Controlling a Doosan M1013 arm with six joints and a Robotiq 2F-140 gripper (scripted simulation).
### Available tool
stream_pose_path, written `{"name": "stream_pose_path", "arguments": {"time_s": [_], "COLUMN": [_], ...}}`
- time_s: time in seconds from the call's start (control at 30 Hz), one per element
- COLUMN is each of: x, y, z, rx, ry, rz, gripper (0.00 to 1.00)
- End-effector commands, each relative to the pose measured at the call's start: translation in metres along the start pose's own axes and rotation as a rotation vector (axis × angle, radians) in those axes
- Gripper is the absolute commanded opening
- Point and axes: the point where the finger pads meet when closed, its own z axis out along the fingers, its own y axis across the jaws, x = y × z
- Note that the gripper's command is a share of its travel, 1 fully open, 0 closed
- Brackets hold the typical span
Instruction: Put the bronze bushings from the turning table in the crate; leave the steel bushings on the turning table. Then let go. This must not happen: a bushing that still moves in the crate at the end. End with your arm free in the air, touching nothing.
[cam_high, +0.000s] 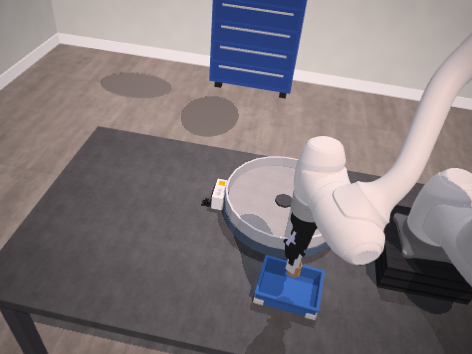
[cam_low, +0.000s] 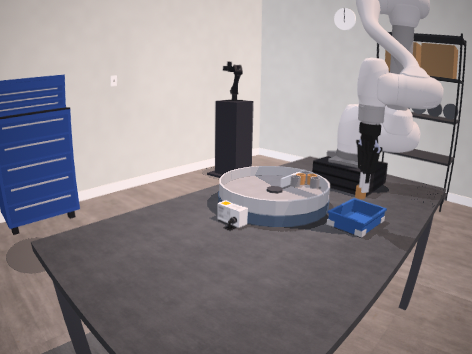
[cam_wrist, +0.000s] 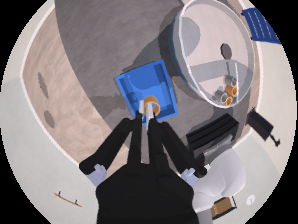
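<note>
Fingers clamped on one bronze bushing (cam_high: 293, 270), gripper (cam_high: 294, 263) pointing straight down, above the blue crate (cam_high: 270, 295), toward its 12 o'clock wall in the top view; exterior view shows the bushing clear above the crate rim, not yet inside. Crate floor looks bare blue in top and wrist views, so judging nothing delivered yet, this would be the first. Crate sits on the dark table (cam_high: 125, 240) just at 6 o'clock of the turning table (cam_high: 235, 220). Rest of the bushings cluster (cam_low: 305, 179) near the disc's far rim in the exterior view, about 2 o'clock from the hub: at least two bronze, one grey steel next to them, exact count too small to tell. Left to do: lower, let go over the crate, then fetch remaining bronze ones, leaving steel in place.
</note>
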Motion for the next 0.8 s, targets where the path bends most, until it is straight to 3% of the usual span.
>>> {"name": "stream_pose_path", "arguments": {"time_s": [0.0, 0.23, 0.77], "x": [-0.001, -0.002, -0.002], "y": [-0.001, -0.001, -0.001], "z": [0.015, 0.042, 0.044], "rx": [0.0, 0.0, 0.0], "ry": [0.0, 0.0, 0.0], "rz": [0.001, 0.001, 0.001], "gripper": [0.0, 0.0, 0.0]}}
